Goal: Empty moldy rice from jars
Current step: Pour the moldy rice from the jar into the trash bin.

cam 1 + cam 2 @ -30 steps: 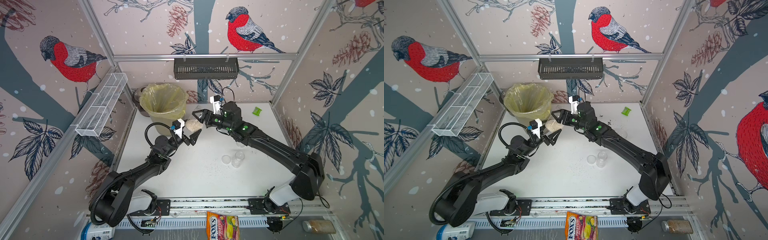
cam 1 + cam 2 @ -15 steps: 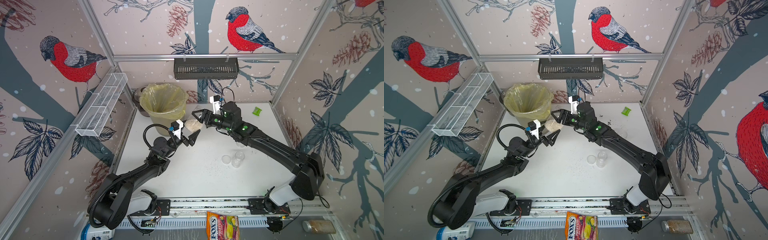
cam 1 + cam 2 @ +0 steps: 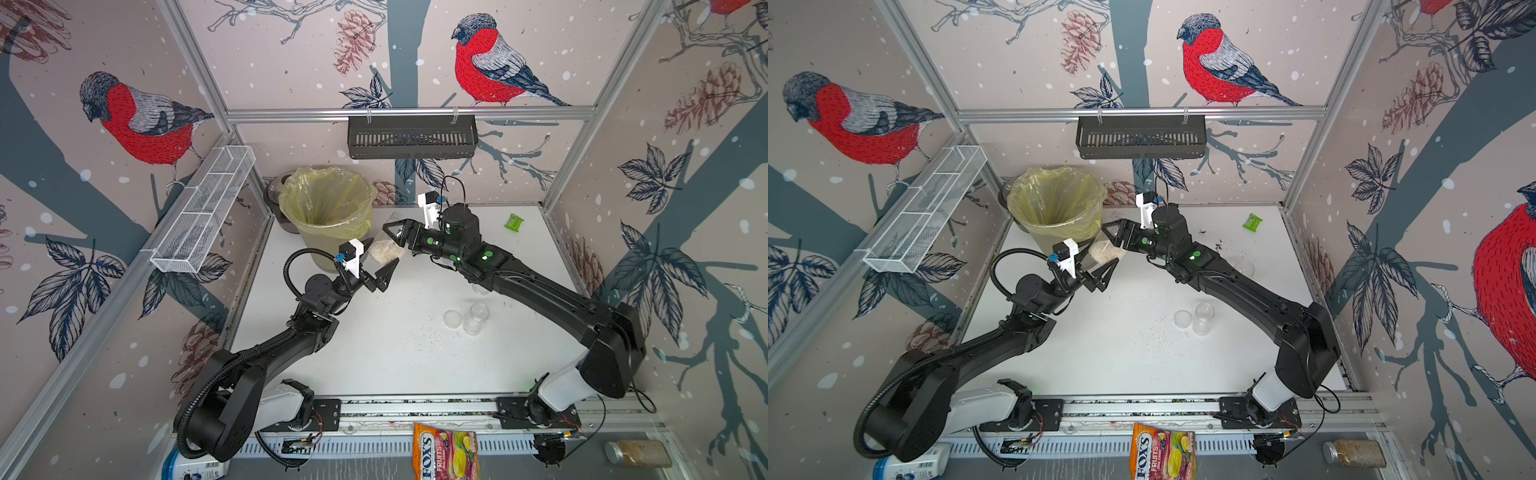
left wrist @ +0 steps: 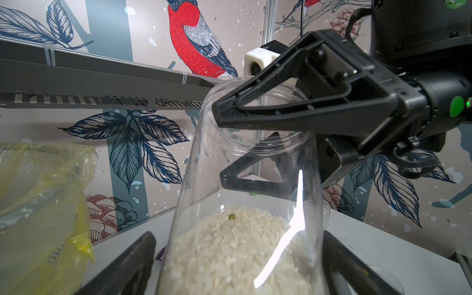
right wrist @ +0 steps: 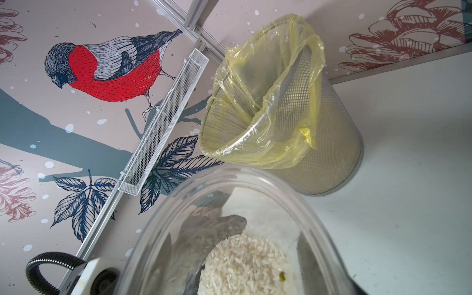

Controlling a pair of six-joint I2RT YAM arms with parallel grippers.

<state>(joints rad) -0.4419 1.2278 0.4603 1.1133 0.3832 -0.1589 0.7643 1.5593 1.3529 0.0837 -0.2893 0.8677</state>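
**Handover beside bin.** Wide clear cylindrical jar (image 4: 194, 184), lidless and tilted, held aloft above white surface (image 3: 395, 357), just beside mesh wastebasket with yellow plastic liner (image 3: 311, 246). Pale white moldy rice (image 4: 229, 250) fills jar's closed end; one dark green speck (image 4: 231, 216) on top. Right gripper (image 4: 218, 145): fingers clamped across jar's neck near open mouth. Left gripper (image 3: 383, 250): fingers spread wide, flanking rice-filled end, slight gap visible on one side. Slim clear jar (image 3: 476, 318), empty and lidless, stands on surface; clear round lid (image 3: 452, 318) flat just beside it.
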